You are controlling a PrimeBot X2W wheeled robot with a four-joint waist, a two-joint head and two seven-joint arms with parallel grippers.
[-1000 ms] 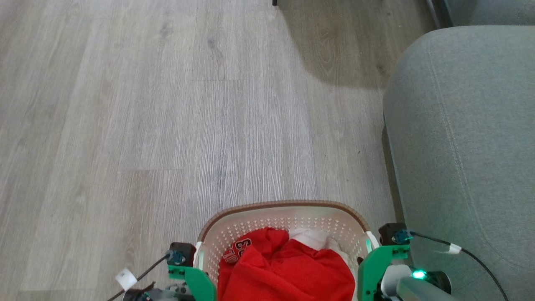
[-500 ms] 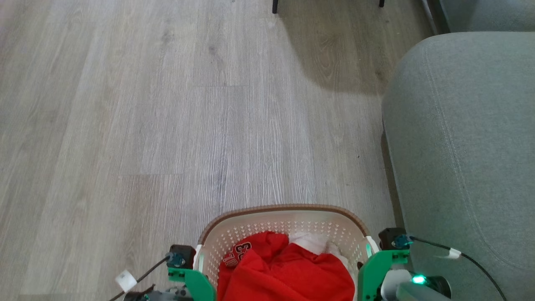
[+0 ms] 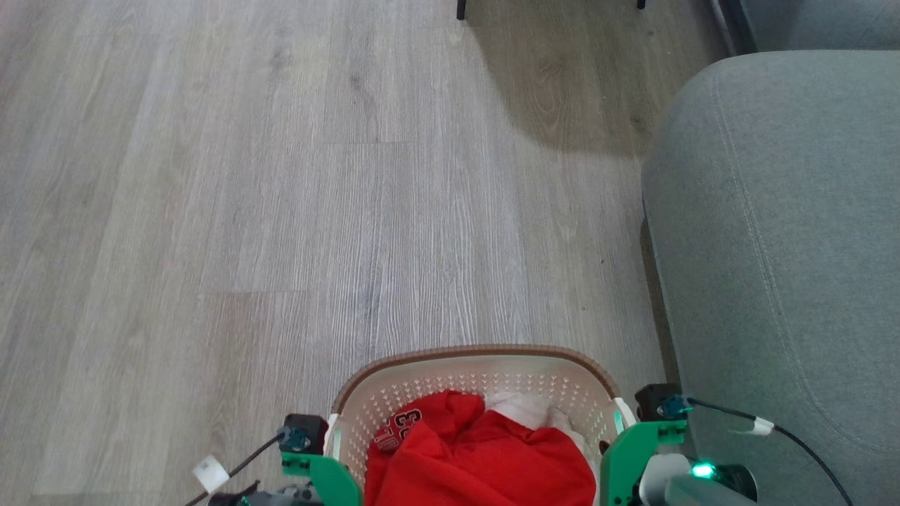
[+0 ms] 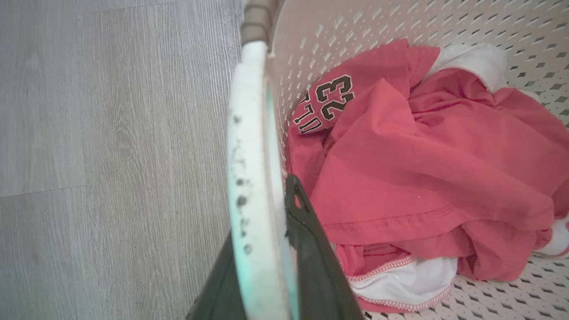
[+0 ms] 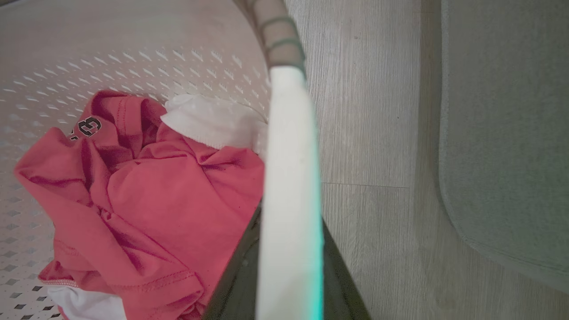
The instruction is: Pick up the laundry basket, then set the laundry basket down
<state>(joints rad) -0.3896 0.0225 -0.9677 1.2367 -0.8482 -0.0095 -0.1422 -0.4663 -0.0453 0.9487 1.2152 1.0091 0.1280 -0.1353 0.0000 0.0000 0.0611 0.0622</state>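
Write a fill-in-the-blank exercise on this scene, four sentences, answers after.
1. The shirt in the basket is ____.
2. The number printed on the shirt is ____.
3. In the head view, the grey sofa stands on the basket's ____ side.
4. The left gripper and right gripper each clamp a ____ handle.

Missing words: red; 23; right; white

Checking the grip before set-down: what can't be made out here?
- Left wrist view: one left pincer tip, behind the laundry basket's white handle.
- Right wrist view: right pincer tips, behind its other handle.
- Head view: basket base, cut by bottom edge.
- Head view: laundry under red jersey, covered.
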